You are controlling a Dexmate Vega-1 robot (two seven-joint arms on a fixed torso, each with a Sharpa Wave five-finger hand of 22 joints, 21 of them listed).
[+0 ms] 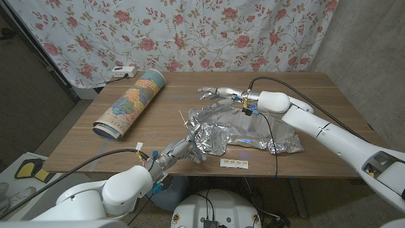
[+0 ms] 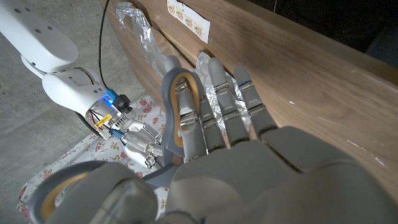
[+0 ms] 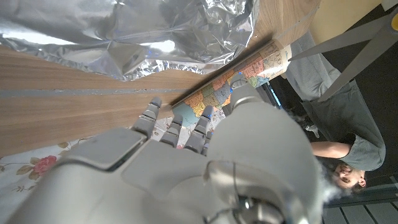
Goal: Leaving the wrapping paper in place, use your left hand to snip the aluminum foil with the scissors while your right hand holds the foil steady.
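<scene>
The foil [image 1: 243,132] lies crumpled across the middle of the table [image 1: 316,88], one long lobe running toward the right front edge, another bunched up near the front centre. The left hand [image 1: 180,151] comes in low from the front edge and holds the scissors [image 1: 188,128] — the left wrist view shows its fingers [image 2: 233,106] threaded through a grey, yellow-lined handle loop [image 2: 180,109], with crinkled foil just past the fingertips. In the head view the thin blades stick up at the near-left edge of the foil, touching or just beside it; which, I cannot tell. The right hand [image 1: 218,94] hangs at the far edge of the foil with its fingers spread and pointing left; it grips nothing visible, and whether it touches the sheet is unclear. In the right wrist view its fingers [image 3: 171,127] reach over bare wood, foil beyond them. The paper [image 1: 130,103], a map-printed roll, lies well apart on the left, angled from the far side toward the left edge. A small white label strip [image 1: 233,164] sits by the front edge, near the foil. A floral cloth [image 1: 190,31] hangs behind, and a person [image 3: 339,155] appears in the right wrist view.
</scene>
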